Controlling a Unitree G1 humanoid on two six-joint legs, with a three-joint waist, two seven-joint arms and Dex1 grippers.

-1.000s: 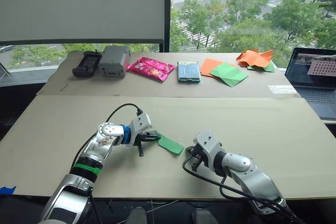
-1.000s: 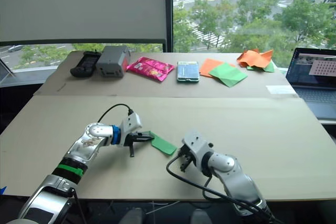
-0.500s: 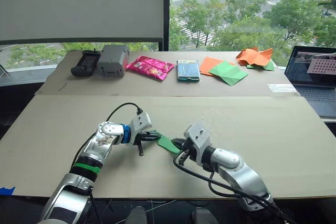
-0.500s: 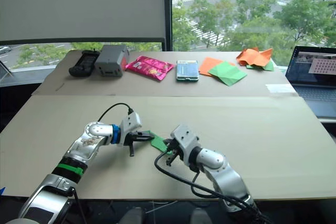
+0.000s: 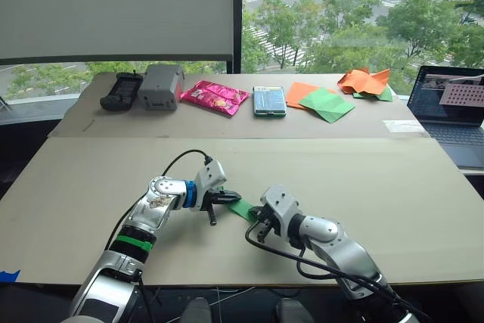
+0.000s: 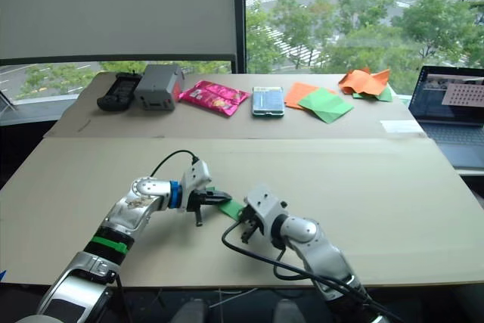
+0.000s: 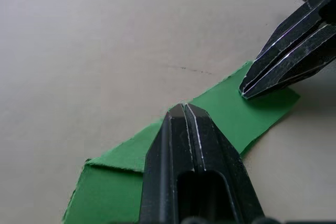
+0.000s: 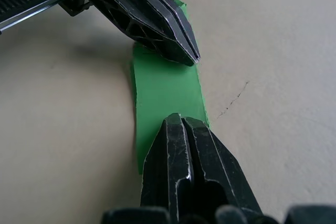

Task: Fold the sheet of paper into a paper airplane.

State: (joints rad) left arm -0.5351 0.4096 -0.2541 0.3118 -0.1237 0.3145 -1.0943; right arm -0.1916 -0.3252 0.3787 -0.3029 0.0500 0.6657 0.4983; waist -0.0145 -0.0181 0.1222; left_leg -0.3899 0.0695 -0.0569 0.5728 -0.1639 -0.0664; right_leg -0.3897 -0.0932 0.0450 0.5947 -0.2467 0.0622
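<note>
Moved in since a second ago: right pincer (image 8: 181,120), now tip down on the folded green paper strip (image 8: 167,90), fingers pressed together. Lying flat on the tabletop (image 5: 363,179), seemingly pinned. Left pincer (image 7: 184,109) clenched too, tip on the opposite end.

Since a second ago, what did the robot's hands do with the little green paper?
The right gripper came in from beside the folded bright green paper and now rests, fingers shut, on one end of it. The left gripper stayed on the other end, also shut. The paper is still flat on the table; the things along the back edge did not move.
</note>
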